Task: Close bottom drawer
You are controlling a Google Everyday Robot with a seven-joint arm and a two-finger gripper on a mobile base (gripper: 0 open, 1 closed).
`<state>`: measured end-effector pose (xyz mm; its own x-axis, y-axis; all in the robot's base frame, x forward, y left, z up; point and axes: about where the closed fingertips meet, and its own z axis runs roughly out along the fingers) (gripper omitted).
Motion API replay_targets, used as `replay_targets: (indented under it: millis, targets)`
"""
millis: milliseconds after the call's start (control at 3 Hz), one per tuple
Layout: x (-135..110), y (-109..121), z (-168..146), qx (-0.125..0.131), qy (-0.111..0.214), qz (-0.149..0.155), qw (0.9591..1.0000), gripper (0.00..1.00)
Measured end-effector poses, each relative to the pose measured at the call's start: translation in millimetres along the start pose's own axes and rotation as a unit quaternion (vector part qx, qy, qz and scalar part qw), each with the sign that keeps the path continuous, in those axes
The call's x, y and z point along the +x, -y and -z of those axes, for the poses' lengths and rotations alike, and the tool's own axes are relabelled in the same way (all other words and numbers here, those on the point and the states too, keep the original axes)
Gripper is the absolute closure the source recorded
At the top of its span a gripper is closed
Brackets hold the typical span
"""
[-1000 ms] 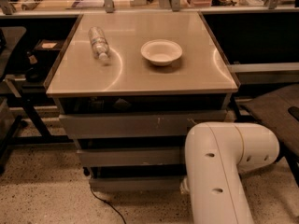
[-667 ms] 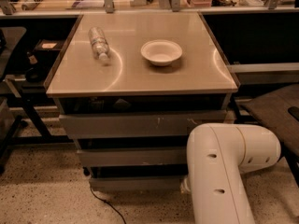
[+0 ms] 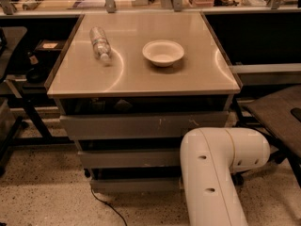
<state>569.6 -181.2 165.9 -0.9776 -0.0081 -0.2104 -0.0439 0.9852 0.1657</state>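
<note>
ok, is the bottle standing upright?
No, the bottle lies on its side left of the bowl; tool not in view.

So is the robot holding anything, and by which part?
Cannot tell. The gripper is out of sight, hidden past the white arm by the bottom drawer. The water bottle and bowl sit free on the cabinet top.

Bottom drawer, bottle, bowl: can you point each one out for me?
Bottom drawer point(image 3: 134, 185), camera view, middle of its grey front.
Bottle point(image 3: 99, 44), camera view, its clear body.
Bowl point(image 3: 163, 52), camera view, its bare inside.
Gripper: not in view; only the white arm point(image 3: 211, 173) shows, lower right.
</note>
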Motion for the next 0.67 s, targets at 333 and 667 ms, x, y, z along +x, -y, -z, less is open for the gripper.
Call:
replay_targets:
  millis: [333, 667]
  targets:
    - [-27.1, 0.1, -8.8, 0.007, 0.029, -0.001, 0.9996, 1.0]
    - [-27.3, 0.1, -8.8, 0.007, 0.029, 0.0, 0.9996, 1.0]
